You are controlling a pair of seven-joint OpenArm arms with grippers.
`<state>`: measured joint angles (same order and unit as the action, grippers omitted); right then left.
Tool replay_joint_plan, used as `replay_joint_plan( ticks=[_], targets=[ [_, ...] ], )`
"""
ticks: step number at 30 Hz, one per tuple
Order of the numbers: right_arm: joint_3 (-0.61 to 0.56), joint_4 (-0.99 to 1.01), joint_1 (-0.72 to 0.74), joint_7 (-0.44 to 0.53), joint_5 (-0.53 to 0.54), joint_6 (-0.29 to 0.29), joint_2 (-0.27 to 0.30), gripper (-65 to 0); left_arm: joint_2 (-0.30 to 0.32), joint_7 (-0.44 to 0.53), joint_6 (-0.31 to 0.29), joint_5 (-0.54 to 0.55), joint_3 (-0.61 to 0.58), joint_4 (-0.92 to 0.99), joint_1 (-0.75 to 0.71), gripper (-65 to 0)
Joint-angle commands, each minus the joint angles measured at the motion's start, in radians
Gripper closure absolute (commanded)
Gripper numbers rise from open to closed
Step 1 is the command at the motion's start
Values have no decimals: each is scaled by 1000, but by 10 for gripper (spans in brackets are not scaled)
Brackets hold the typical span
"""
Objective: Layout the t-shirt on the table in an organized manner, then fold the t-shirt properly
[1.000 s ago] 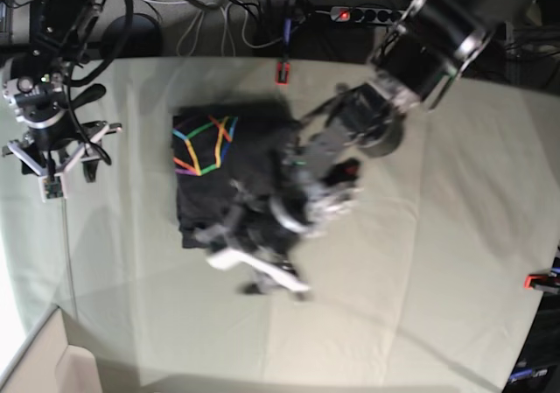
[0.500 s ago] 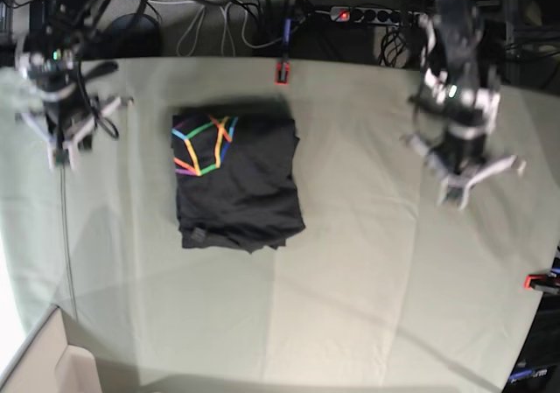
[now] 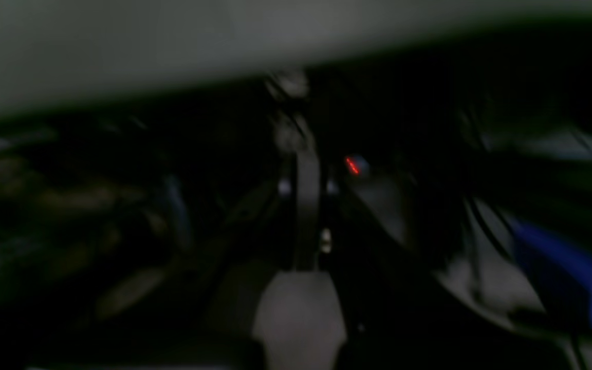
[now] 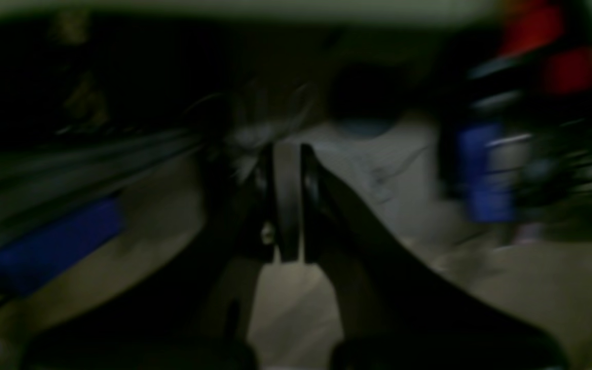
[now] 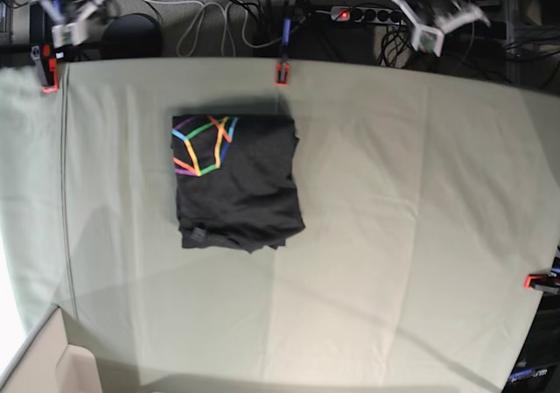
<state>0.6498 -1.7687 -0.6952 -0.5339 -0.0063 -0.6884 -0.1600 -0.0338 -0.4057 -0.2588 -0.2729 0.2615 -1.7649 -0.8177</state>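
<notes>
Base view shows one t-shirt (image 5: 236,181) folded into a compact rectangle on the table (image 5: 411,200), rainbow print at its far left corner; the folding looks finished. Both arms are raised beyond the far edge, probably parked so they do not disturb it. Left gripper (image 3: 303,154) and right gripper (image 4: 285,154) have fingers pressed together, holding nothing. Three red clamps (image 5: 282,73) are visible

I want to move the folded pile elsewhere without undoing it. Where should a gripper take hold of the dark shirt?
Probably the folded dark charcoal t-shirt is best pinched at its layered lower edge, nearest the camera, coming in low across the pale grey-green table cloth: the stacked layers bunch there, so one pinch catches them all.
</notes>
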Motion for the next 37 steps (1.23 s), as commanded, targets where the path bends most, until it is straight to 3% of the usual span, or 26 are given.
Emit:
replay_joint_plan(
  ticks=[1,5,8,11,13,15,18,20,22,25,28,33,37],
  targets=[
    [-2,28,-10,13,9,-10,3,0,-2,11,2,4,-6,30,-16,0],
    [-37,220,35,24,7,-10,3,0,5,18,2,25,0,253,51,0],
    [-83,353,70,34,7,-10,21,0,47,18,2,50,-8,431,143,0],
    [-150,534,122,148,-2,-10,52,0,93,18,2,105,-11,739,308,0],
    [-190,685,159,288,-39,-10,73,0,122,20,0,129,-11,975,439,0],
    [-215,821,188,440,-80,91,90,0,142,58,-47,137,-32,1183,551,0],
    [-250,1091,234,740,-153,324,122,0,162,282,-161,137,-60,1494,685,0],
    [-290,1300,286,914,-212,484,159,0,165,445,-156,137,-57,1652,746,0],
    [-330,1527,363,1062,-265,654,204,0,163,565,-115,133,-61,1760,789,-1],
    [-381,1769,466,1214,-275,861,245,0,157,549,-43,129,-66,1765,820,-2],
    [-436,1769,478,1205,-275,927,247,0,147,526,-37,129,-66,1765,823,-2],
    [-479,1697,463,1046,-275,936,214,0,124,531,-27,129,-101,1765,817,-2],
    [-477,1671,464,1000,-275,936,182,0,122,526,-27,131,-113,1765,815,-2]
  ],
)
